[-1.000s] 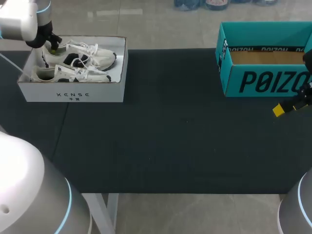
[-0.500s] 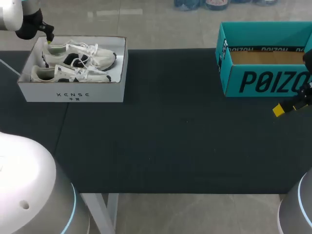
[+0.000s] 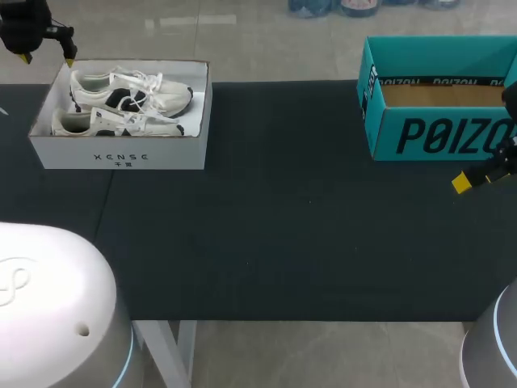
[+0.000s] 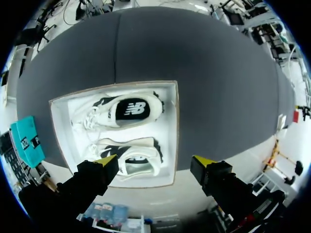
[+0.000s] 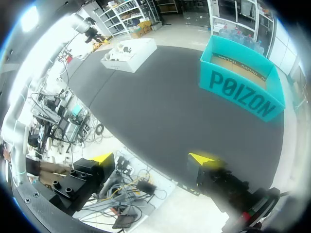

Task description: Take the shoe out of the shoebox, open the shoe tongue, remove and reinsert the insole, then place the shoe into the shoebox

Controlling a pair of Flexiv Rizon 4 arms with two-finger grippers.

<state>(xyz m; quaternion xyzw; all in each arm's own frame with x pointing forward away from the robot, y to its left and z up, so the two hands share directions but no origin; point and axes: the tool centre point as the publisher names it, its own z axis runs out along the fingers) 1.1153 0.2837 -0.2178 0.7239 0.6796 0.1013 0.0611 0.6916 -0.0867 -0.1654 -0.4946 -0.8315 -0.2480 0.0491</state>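
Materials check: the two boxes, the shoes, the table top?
White shoebox: likely cardboard, matte white, brownish cut edge at the rim.
Teal box: cardboard, printed teal outside and inside, brown bottom.
Shoes: probably fabric or synthetic uppers, white with black panels, cord laces; too small to confirm.
Table top: dark matte mat, maybe rubber or felt; no glare, a seam shows.
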